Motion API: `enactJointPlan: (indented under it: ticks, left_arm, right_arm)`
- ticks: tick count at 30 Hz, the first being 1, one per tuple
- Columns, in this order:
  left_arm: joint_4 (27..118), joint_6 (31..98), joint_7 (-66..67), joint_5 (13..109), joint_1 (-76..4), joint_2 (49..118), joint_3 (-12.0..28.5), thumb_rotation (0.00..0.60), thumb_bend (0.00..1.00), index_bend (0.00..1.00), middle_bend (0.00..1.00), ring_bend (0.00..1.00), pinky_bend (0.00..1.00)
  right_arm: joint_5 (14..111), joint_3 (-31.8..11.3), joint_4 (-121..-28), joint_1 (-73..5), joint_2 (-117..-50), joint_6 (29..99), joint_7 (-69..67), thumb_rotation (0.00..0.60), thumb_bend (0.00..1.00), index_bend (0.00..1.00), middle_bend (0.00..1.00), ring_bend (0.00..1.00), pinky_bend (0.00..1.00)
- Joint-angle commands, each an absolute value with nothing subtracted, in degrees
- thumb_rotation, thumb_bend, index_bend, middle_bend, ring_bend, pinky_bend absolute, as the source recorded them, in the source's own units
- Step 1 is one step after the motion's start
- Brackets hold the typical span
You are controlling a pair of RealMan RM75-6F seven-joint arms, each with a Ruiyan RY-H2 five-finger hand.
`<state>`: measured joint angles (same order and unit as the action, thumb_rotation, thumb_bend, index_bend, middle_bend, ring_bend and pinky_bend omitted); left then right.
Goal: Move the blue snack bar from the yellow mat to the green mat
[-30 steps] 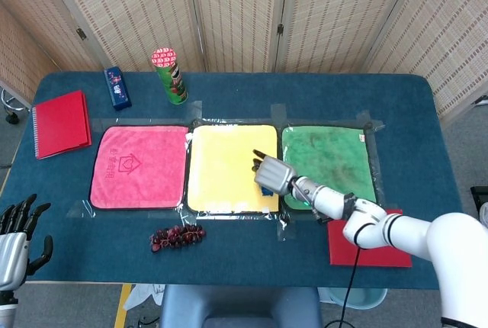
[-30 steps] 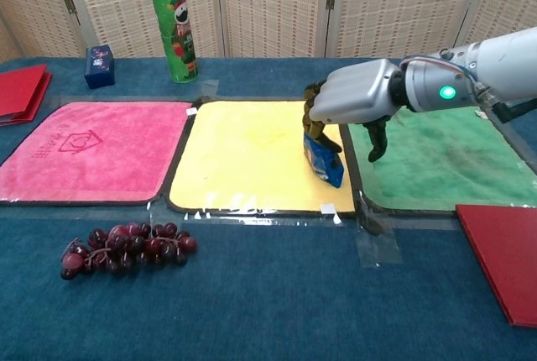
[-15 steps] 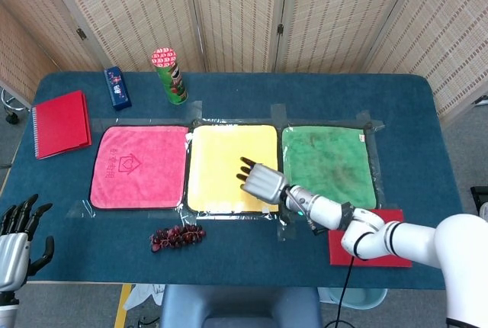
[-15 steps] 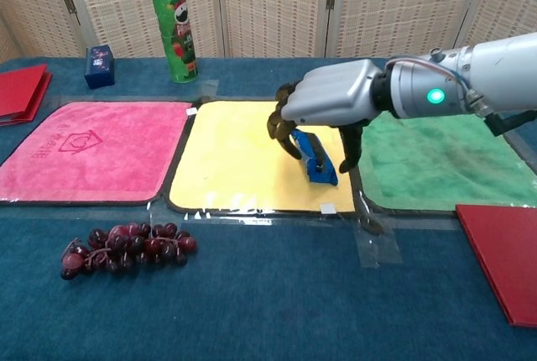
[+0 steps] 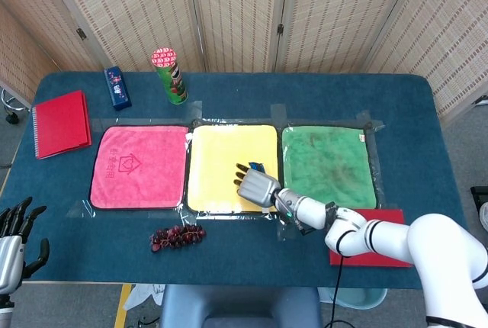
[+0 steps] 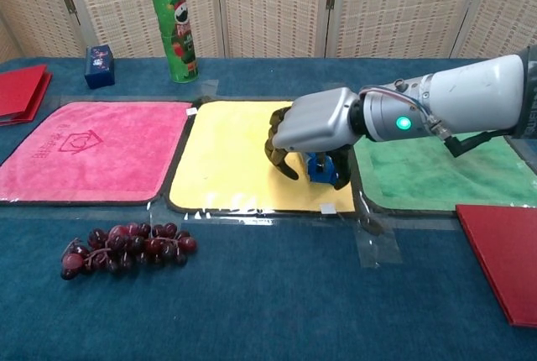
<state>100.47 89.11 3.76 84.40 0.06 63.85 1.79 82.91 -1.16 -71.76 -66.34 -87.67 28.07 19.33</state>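
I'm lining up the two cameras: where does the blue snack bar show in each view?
Head view: blue snack bar pokes out just above the right hand, on the square yellow cloth mat, near its right edge.
Chest view: it shows below the hand, between the fingers.
Shared landmark: green chips can behind the mats.
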Motion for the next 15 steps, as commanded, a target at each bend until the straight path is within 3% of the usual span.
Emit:
enactJointPlan:
  ticks: [1, 15]
  left_arm:
    - [100.2, 89.0, 3.5, 84.4, 0.0, 64.0, 1.9, 0.6, 0.59, 0.19, 0.07, 0.08, 0.01]
    - [99.9, 88.7, 3.3, 84.6, -0.3, 64.3, 2.0, 0.6, 0.59, 0.19, 0.07, 0.08, 0.01]
  right_arm:
    - [82.4, -0.7, -72.1, -65.8, -86.7, 28.0, 19.3, 0.6, 0.2, 0.41, 0.24, 0.12, 0.0]
    - [81.9, 1.9, -72.4, -62.2, -82.2, 29.8, 17.4, 0.6, 0.2, 0.42, 0.26, 0.14, 0.0]
